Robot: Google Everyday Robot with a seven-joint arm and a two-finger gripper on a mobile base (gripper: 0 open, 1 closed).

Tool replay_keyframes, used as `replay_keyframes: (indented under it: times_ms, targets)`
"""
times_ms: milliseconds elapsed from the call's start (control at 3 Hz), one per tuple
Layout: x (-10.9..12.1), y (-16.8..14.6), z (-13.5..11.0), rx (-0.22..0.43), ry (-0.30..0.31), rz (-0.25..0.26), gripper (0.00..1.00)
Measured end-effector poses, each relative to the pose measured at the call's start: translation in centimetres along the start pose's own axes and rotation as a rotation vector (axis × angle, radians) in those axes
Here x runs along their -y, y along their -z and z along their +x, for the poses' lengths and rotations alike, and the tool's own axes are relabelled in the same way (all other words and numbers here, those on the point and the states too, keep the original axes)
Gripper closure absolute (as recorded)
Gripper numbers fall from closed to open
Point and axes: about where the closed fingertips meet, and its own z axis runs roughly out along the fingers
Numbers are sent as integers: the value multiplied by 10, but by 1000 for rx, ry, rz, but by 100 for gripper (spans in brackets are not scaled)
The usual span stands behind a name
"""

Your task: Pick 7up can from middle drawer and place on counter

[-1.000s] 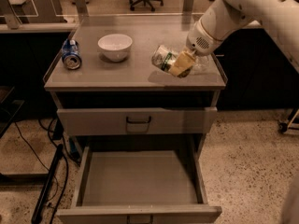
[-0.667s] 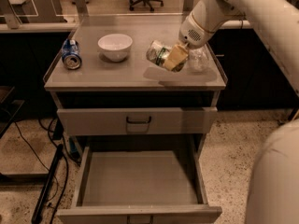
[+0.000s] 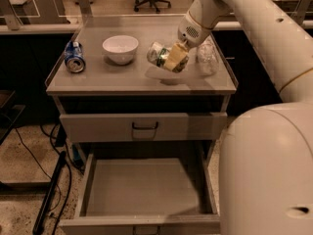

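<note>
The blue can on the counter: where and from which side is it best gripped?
Probably grip the blue can across its curved wall, from above: it lies on its side near the counter's left edge, silver end toward the camera. The gripper holds the 7up can above the counter, right of the white bowl.

The dented green-and-white soda can (image 3: 157,53) hangs tilted, clasped by the gripper (image 3: 172,61) just above the flat matte grey counter (image 3: 112,77), toward 3 o'clock. The shallow grey metal drawer (image 3: 146,187) stands open at 6 o'clock.
</note>
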Motion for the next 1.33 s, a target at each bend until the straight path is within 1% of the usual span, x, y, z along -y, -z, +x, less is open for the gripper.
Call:
replay_keyframes:
  times_ms: [333,667,1333]
  targets:
    - [8,-23,-5,-37,-10,-37,100]
    - [17,-35,-7,-48,-24,-47,100]
    - [34,-52,6,-79,-67,-47,100]
